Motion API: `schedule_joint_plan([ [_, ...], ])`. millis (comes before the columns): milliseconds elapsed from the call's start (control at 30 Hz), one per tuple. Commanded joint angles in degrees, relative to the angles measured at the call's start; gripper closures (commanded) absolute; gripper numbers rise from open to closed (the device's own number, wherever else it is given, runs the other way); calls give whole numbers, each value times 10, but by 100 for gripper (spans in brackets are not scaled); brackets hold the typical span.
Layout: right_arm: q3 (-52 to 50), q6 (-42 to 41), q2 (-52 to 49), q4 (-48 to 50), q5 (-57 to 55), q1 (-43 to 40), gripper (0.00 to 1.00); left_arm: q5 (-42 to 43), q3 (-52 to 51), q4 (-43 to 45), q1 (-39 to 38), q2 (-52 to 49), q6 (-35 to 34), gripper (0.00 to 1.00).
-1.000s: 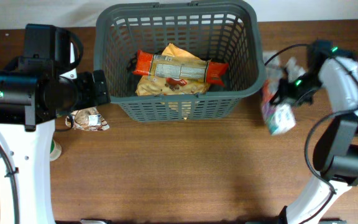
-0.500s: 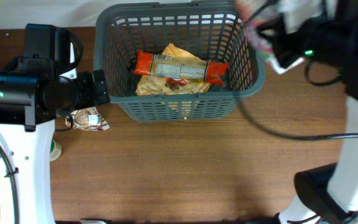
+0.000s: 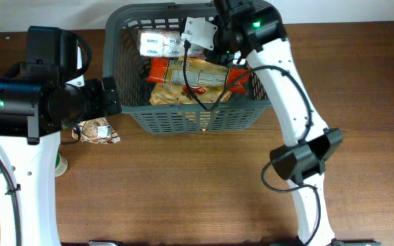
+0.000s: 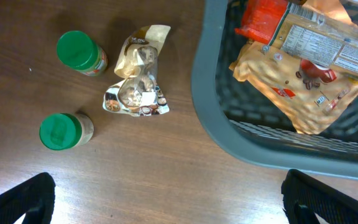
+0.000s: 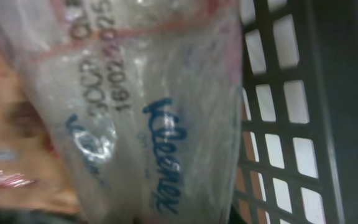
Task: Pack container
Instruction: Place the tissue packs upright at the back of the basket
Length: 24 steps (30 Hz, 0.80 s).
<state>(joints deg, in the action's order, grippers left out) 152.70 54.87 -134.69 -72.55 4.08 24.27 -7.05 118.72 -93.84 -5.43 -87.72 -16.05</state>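
The dark grey basket (image 3: 197,119) stands at the back middle of the table. In it lie an orange-red wrapped pack (image 3: 204,75) and a yellow bag (image 3: 183,96). My right gripper (image 3: 200,33) is over the basket's back middle part, shut on a clear-wrapped tissue pack (image 3: 159,43). The pack (image 5: 135,112) fills the right wrist view beside the basket's lattice wall (image 5: 328,93), and the fingers are hidden. My left gripper (image 4: 166,199) is open and empty above the table, left of the basket rim (image 4: 229,124).
A crumpled snack bag (image 4: 138,81) lies on the table left of the basket, also seen in the overhead view (image 3: 98,131). Two green-lidded jars (image 4: 79,53) (image 4: 64,130) stand left of it.
My right arm has swung from the table right of the basket up and over it, carrying the tissue pack into the basket's back left. The left arm has not moved.
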Motion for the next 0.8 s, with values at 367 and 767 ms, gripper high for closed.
schedule_joint_plan([
  [367, 78, -319, 94, -68, -143, -25, 1, 2, 0, -1, 2, 2, 3, 1],
  [767, 59, -506, 200, -247, 37, -535, 1, 2, 0, 5, 2, 2, 3, 1],
])
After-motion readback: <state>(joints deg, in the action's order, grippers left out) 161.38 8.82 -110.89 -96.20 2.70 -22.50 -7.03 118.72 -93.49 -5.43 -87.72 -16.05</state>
